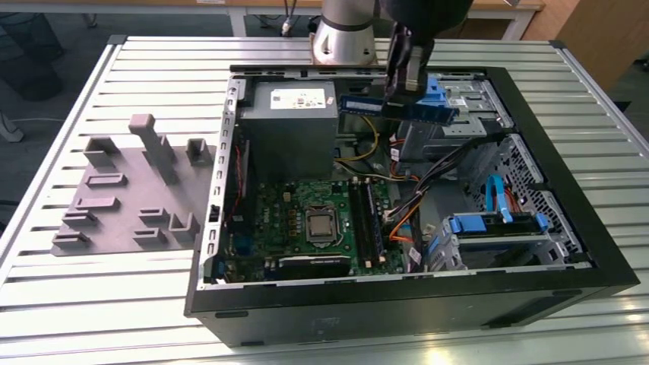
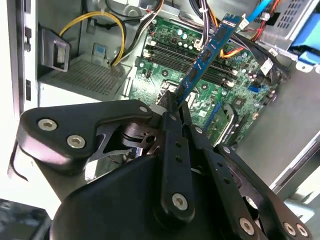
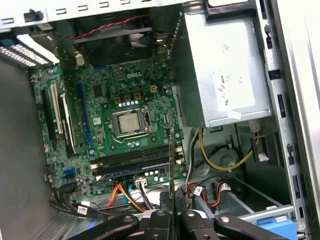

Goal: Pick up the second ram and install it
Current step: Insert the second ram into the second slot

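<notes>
gripper (image 1: pixel 397 91) | we see it pinching the second ram (image 1: pixel 411 112) above the open case (image 1: pixel 406 312) | exterior view adds grey tray (image 1: pixel 121 205) beside case | first wrist view: ram edge-on over motherboard (image 3: pixel 100 105)

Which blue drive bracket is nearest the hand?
The blue bracket higher in the exterior view, right beside the second ram that the hand holds. The other blue bracket sits lower, far from it.

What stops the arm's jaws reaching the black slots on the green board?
Probably nothing, so yes: the black computer case lies open, the jaws holding a thin blue ram stick over it.
</notes>
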Available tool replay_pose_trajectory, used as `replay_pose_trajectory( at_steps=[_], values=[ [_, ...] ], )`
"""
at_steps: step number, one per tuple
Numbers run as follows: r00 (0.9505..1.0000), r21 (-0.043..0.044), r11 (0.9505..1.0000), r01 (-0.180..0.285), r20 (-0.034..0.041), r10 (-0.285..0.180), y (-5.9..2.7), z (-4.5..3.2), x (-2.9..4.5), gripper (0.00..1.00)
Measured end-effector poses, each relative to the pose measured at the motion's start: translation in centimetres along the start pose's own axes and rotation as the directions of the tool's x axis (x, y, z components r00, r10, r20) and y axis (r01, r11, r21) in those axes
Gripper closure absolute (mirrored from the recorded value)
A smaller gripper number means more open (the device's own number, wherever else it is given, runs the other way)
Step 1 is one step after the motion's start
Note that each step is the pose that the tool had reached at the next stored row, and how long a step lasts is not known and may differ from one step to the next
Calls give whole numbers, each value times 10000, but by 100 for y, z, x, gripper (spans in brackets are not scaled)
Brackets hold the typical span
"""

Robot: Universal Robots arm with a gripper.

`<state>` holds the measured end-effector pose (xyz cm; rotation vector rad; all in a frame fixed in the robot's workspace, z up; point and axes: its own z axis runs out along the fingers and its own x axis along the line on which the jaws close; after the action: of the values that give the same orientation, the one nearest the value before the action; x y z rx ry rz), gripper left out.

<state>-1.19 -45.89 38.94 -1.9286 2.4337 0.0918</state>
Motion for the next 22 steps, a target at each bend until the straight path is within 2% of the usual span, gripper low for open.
replay_pose_trajectory(
  at_steps=[3,6,11,16,18,22],
  values=[
    [9988,31,9988,-495,13,495,0,2,-1,86],
    [9949,63,9949,-1004,28,1004,0,4,-1,86],
    [9829,114,9828,-1842,56,1842,0,7,-2,86],
    [9626,164,9625,-2709,91,2707,0,11,-2,86],
    [9522,184,9521,-3053,105,3052,0,12,-1,86],
    [9273,222,9270,-3744,140,3742,0,16,-1,86]
  ],
)
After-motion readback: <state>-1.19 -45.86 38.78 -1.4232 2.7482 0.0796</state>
